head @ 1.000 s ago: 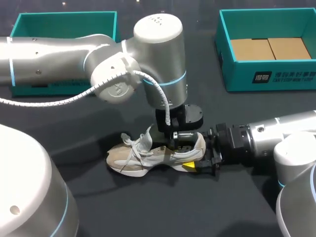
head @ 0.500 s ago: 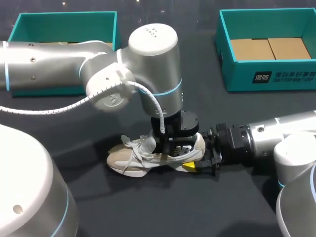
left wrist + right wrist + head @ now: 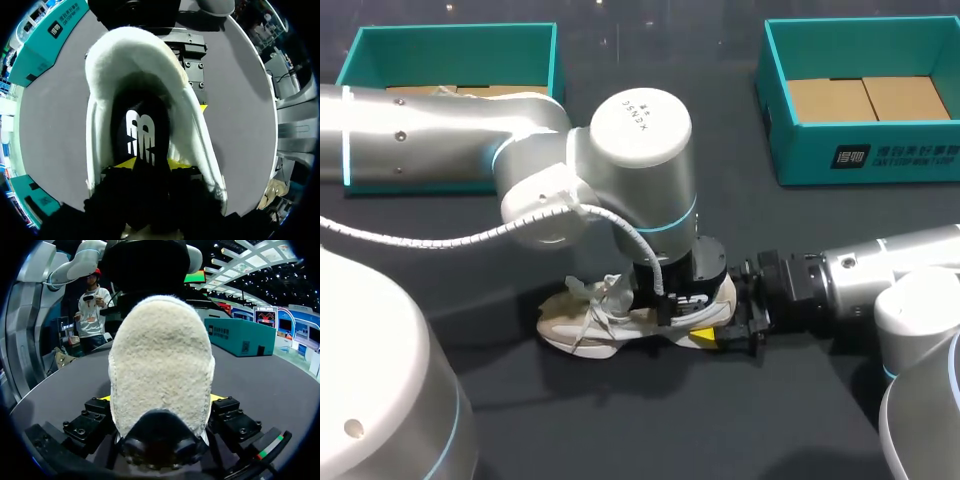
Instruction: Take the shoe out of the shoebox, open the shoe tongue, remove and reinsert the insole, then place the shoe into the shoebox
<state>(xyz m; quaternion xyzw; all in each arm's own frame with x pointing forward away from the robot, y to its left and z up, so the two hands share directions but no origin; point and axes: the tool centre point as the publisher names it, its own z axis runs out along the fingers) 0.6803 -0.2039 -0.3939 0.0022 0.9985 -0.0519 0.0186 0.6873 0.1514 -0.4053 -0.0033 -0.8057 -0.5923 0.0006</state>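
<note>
- Shoe [image 3: 585, 322] is out on the table [image 3: 620, 420], toe to my left, heel to my right.
- Right claw [image 3: 161, 397] is clamped on the heel.
- Left claw [image 3: 151, 164] is down in the opening, right over the insole [image 3: 140, 134]. Can't tell if it's gripping.

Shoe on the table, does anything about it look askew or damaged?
Nothing stands out. The shoe sits upright on its sole, its heel clamped by the right gripper, with the left gripper down inside its opening.
</note>
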